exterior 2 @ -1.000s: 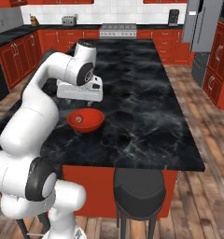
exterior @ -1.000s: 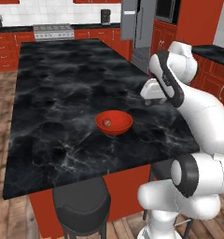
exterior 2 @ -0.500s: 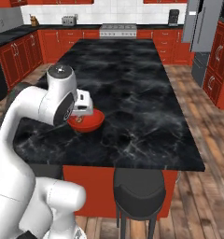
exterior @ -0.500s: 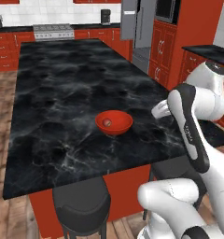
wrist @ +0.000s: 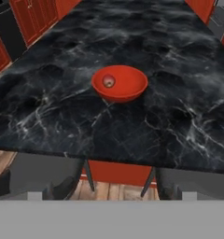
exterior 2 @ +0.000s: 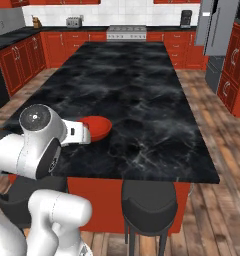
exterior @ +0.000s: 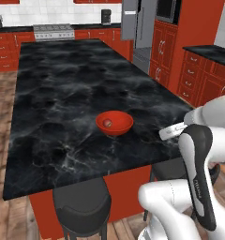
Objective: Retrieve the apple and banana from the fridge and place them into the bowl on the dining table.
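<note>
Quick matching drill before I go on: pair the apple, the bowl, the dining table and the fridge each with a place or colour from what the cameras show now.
Things:
1. apple
2. bowl
3. dining table
4. fridge

Descriptions:
A. tall and grey, past the far end of the table
B. black marble top with white veins
C. glossy red, standing on the tabletop
D. lying inside the bowl

Pairs: 1-D, 2-C, 3-B, 4-A

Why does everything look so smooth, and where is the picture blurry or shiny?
Left base view: even rendered light, bowl crisp, soft sheen on the dining table. Right base view: far cabinets slightly soft. Hand view: blurriest, apple a fuzzy blob.
</note>
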